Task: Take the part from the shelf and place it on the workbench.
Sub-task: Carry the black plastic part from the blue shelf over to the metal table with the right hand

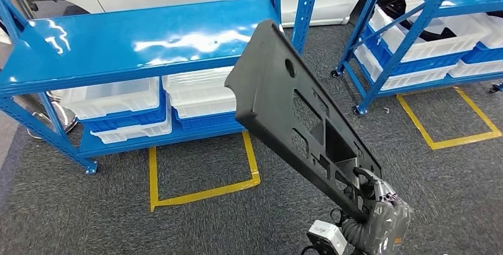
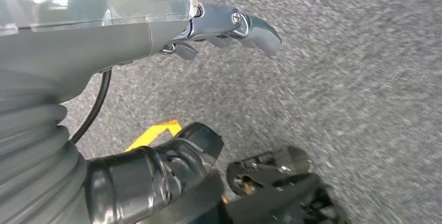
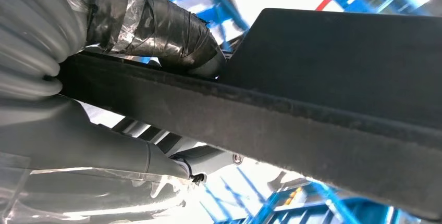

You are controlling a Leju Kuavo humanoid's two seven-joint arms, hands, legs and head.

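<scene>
In the head view, the right hand point(image 1: 379, 204) is coming up from the lower edge and gripping the near end of the part point(image 1: 296, 112), a long flat black panel with several cut-outs and a round hole. Dark fingers point(image 1: 363, 175) are hooking through one of the openings near that end. The part is sloping up and away from the hand toward the upper left, its far end standing in front of the blue shelf point(image 1: 136, 44), clear of the shelf's glossy top board. Beyond the hand, under that board, white bins point(image 1: 112, 98) are sitting on blue trays. Yellow tape point(image 1: 201, 193) is marking a rectangle on the grey carpet just past the hand on its left side, and a second blue rack point(image 1: 427, 24) with white bins is standing farther off to its right.

In the left wrist view, the left hand point(image 2: 229, 23) is hanging over the grey carpet point(image 2: 344, 78) and holding nothing; its thumb and fingers are lying apart with only blurred floor between them.

In the right wrist view, the right hand point(image 3: 156, 31) is clamping the part point(image 3: 312, 104) by its edge: the thick tape-wrapped thumb is pressing on one face and the grey fingers are bearing on the opposite face, with the dark slab running out from the hand across the picture. Blue shelf framing is showing blurred behind it.
</scene>
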